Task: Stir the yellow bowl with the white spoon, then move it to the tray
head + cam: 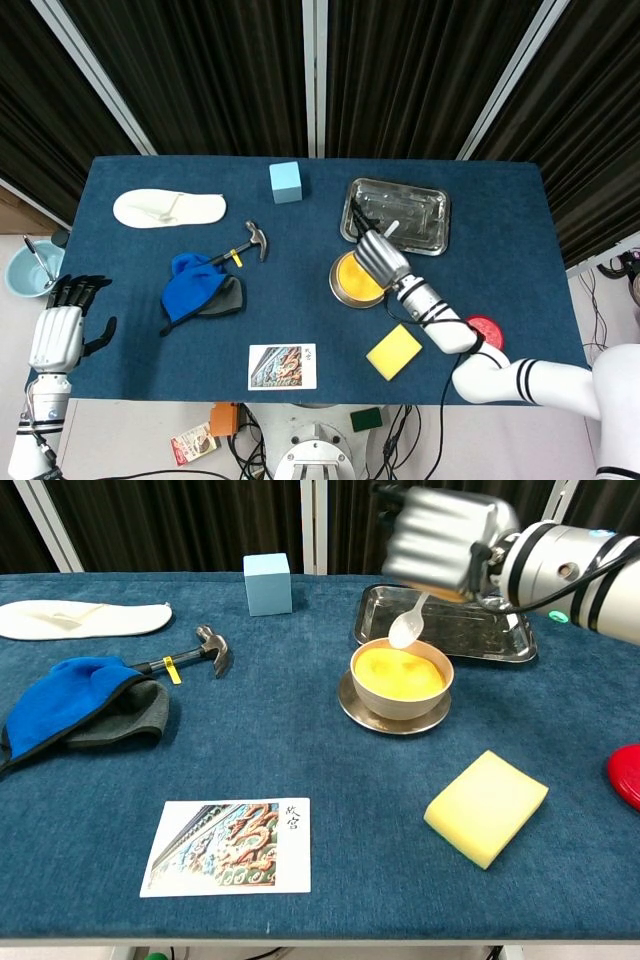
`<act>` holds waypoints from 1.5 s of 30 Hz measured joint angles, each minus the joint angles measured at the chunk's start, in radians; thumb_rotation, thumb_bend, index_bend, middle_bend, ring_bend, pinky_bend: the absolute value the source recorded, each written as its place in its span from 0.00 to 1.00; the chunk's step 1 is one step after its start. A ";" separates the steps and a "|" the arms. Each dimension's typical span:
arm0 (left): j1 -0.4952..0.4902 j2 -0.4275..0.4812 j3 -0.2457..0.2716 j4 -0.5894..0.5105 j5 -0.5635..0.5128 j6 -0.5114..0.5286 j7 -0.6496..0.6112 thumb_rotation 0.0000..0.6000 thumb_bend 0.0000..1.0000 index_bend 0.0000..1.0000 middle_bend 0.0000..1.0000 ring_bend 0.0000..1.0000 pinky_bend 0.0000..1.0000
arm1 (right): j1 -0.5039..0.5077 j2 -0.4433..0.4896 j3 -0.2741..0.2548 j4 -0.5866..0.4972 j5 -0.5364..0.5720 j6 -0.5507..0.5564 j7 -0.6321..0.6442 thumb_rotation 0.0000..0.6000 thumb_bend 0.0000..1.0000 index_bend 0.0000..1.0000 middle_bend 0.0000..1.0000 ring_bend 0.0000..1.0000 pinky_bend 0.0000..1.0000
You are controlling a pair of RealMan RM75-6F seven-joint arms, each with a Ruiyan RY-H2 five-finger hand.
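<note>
The bench (300, 740) is covered in a matt, slightly napped blue cloth, and on it the tray (520, 645) and the saucer (360, 712) under the yellow bowl (401, 679) look like shiny, reflective metal. The white spoon (408, 626) is smooth and glossy like plastic, and the right hand (440, 542) has a brushed silvery shell. The sponge (486, 806) is matt and porous, the blue cap (60, 702) soft cloth, the hammer (196, 656) dull metal, and the card (230, 846) glossy printed paper.

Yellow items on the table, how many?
2. The yellow bowl sits on its saucer just in front of the tray; the yellow sponge lies nearer the table's front edge, to the bowl's right.
</note>
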 measured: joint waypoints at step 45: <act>-0.001 0.042 -0.007 -0.043 -0.019 -0.001 0.028 1.00 0.35 0.24 0.19 0.14 0.08 | 0.074 -0.226 0.204 0.519 0.563 -0.262 0.646 1.00 0.22 0.30 0.25 0.08 0.00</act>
